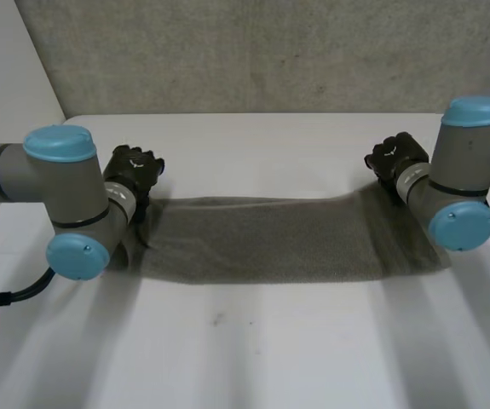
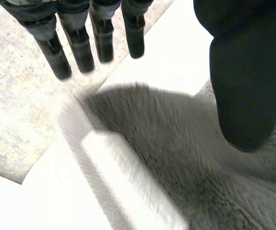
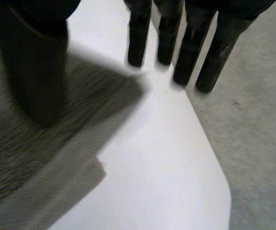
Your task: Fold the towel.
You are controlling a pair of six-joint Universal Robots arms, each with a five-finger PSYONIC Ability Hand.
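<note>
A grey towel (image 1: 270,239) lies as a long, narrow band across the middle of the white table (image 1: 253,341). My left hand (image 1: 134,172) is at the far corner of the towel's left end. In the left wrist view that hand (image 2: 246,81) is open: the thumb is over the towel (image 2: 200,182), and the straight fingers (image 2: 80,45) reach past its edge, holding nothing. My right hand (image 1: 395,158) is at the far corner of the right end. It (image 3: 37,72) is open too, with its thumb over the towel (image 3: 13,158) and its fingers (image 3: 190,48) over bare table.
The table's far edge meets a grey speckled floor (image 1: 270,51). Both wrist views show this floor just beyond the fingertips (image 2: 13,120) (image 3: 258,120). The arms' wrist joints are just outside the towel's two ends. Bare tabletop lies in front of the towel.
</note>
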